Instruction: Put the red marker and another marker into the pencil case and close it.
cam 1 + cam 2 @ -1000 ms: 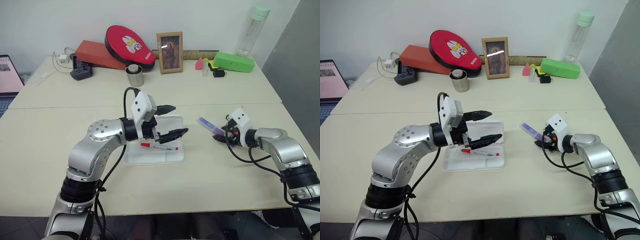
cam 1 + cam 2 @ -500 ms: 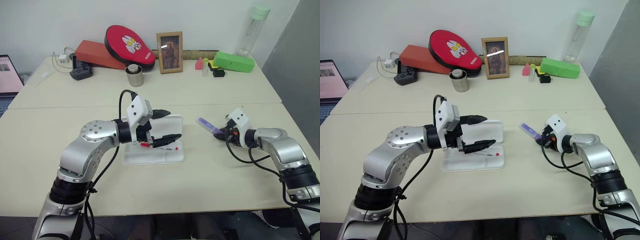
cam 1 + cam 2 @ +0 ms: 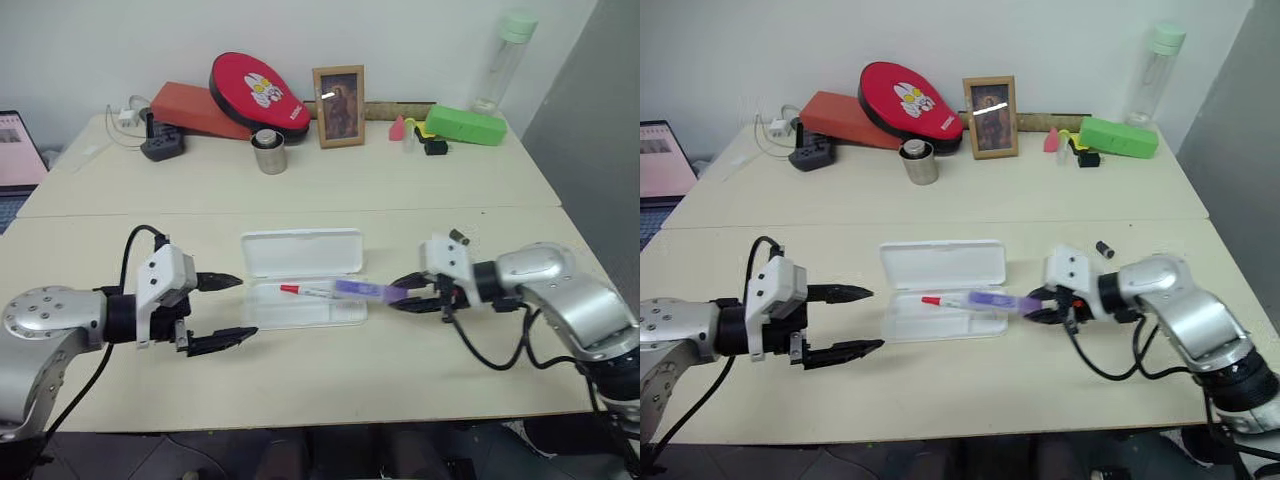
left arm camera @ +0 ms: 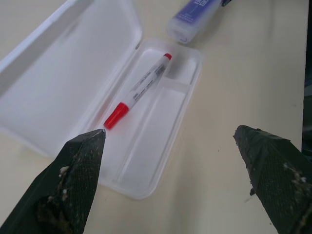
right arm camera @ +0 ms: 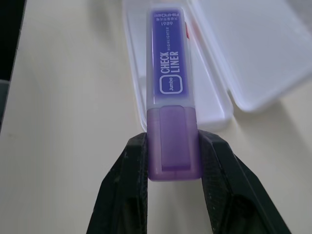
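Two cream tables (image 3: 420, 180) pushed together against a white wall; we count one case (image 3: 303, 277), two markers, two grippers. The case lies open near the middle of the near table, lid flat behind the tray. One red marker (image 3: 312, 292) lies in the tray, red cap toward the robot's left. One purple marker (image 3: 370, 291) is clamped by its paler end in the right gripper (image 3: 1042, 306), barrel sticking out over the right end of the tray; we cannot tell if it touches the rim. The left gripper (image 3: 226, 312) sits left of the case, apart from it, fingers spread wide and holding nothing. Back table clutter along the wall: one red pad (image 3: 258, 91), one orange box (image 3: 190, 108), one photo frame (image 3: 340, 105), one metal cup (image 3: 268, 151), one green box (image 3: 466, 125), one bottle (image 3: 502, 62), one charger (image 3: 160, 145). A laptop (image 3: 15, 155) at the far left edge. One small dark cylinder (image 3: 1105, 249) lies just behind the right arm. Bare tabletop runs in front of the case to the near edge, and between case and left gripper. The right wrist view adds print on the purple barrel, "CHECK LINER". The left wrist view shows the tray grooves and small print on the red marker.
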